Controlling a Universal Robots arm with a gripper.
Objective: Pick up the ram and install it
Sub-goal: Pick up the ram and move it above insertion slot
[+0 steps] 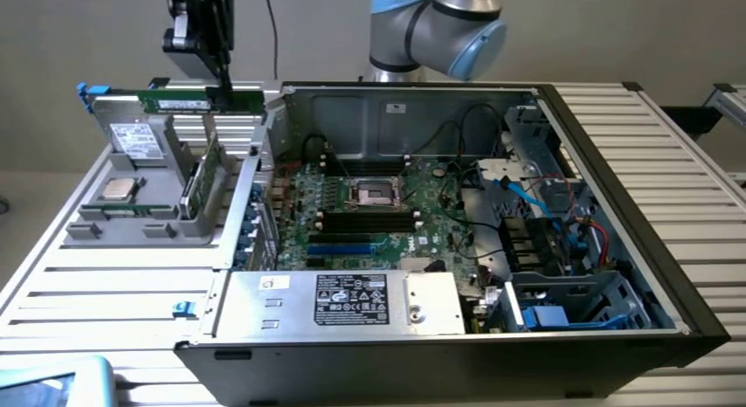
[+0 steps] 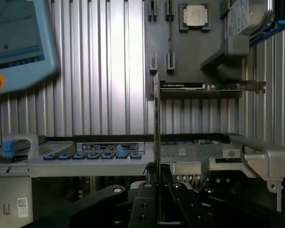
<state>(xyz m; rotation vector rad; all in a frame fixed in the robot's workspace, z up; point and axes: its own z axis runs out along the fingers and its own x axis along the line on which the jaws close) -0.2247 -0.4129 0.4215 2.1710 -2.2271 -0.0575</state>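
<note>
The ram point(image 1: 175, 102) is a narrow green stick with a whitish label, held level in the air above the grey parts holder point(image 1: 146, 228) at the exterior view's left. My gripper point(image 1: 222, 89) comes down from above and is shut on the stick's right part. In the wrist view the ram point(image 2: 156, 118) appears edge-on as a thin line running away from the dark fingers point(image 2: 145, 199), with the gripper point(image 2: 157, 183) clamped on either side of it. The open computer case holds the motherboard point(image 1: 362, 206), whose dark memory slots point(image 1: 367, 220) lie above and below the processor socket, well to the right of the gripper.
The holder carries a silver processor chip point(image 1: 117, 190), a hard drive point(image 1: 134, 141) and an upright card point(image 1: 205, 184). The case wall point(image 1: 274, 127) stands between the holder and the motherboard. A power supply point(image 1: 349, 300) and cables fill the case's front and right. A teach pendant point(image 2: 14, 38) lies nearby.
</note>
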